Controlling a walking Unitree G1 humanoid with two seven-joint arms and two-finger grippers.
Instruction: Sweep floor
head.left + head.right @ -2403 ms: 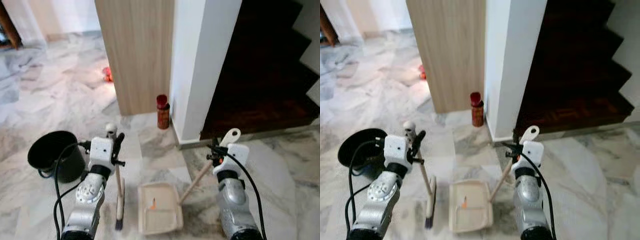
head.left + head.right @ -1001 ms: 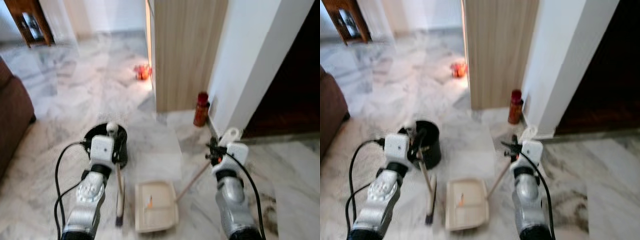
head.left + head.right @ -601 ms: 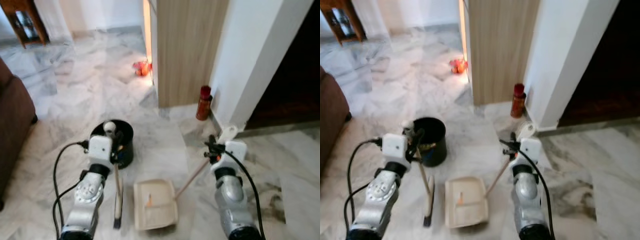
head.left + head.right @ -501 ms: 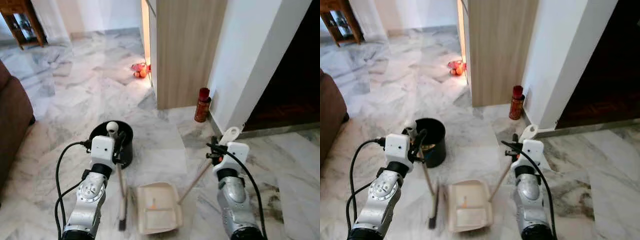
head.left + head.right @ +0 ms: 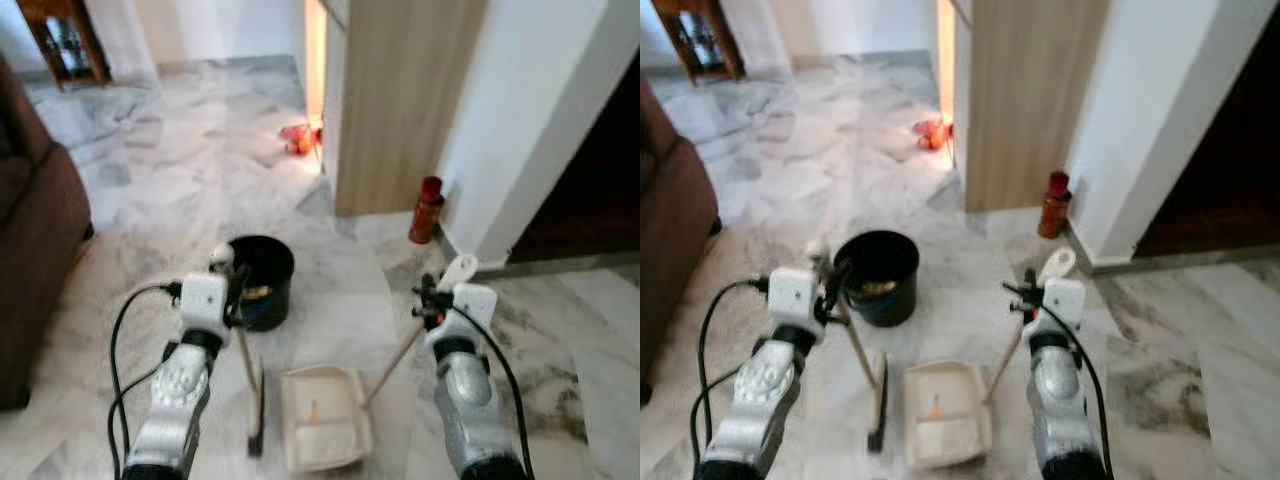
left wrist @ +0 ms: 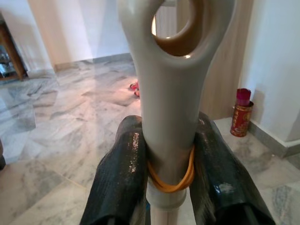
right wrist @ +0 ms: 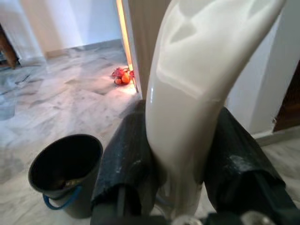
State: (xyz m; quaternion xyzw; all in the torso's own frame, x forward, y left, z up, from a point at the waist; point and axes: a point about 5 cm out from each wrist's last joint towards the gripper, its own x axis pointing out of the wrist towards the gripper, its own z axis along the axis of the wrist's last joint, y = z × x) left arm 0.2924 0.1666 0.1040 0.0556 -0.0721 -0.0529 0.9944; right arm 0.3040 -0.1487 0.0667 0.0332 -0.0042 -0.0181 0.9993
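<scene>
Broom [image 5: 249, 385] stands nearly upright on the marble floor [image 5: 150, 210], long axis running from its pale top end at the left gripper [image 6: 166, 161] down to the dark bristle head by the robot's feet, head pointing fwd. Both black fingers [image 6: 119, 178] clamp the handle, an orange band round it there. Dustpan [image 5: 322, 430] lies flat just right of the broom head, mouth toward the broom, w/ a small orange bit inside; its stick slants up-right to the right gripper [image 7: 176, 159], which is closed around the cream grip. Both arms bent, forearms reaching fwd. Black bucket [image 5: 876, 276] sits just ahead of the left arm. Red can [image 5: 427, 210] by the white wall corner; label unreadable.
</scene>
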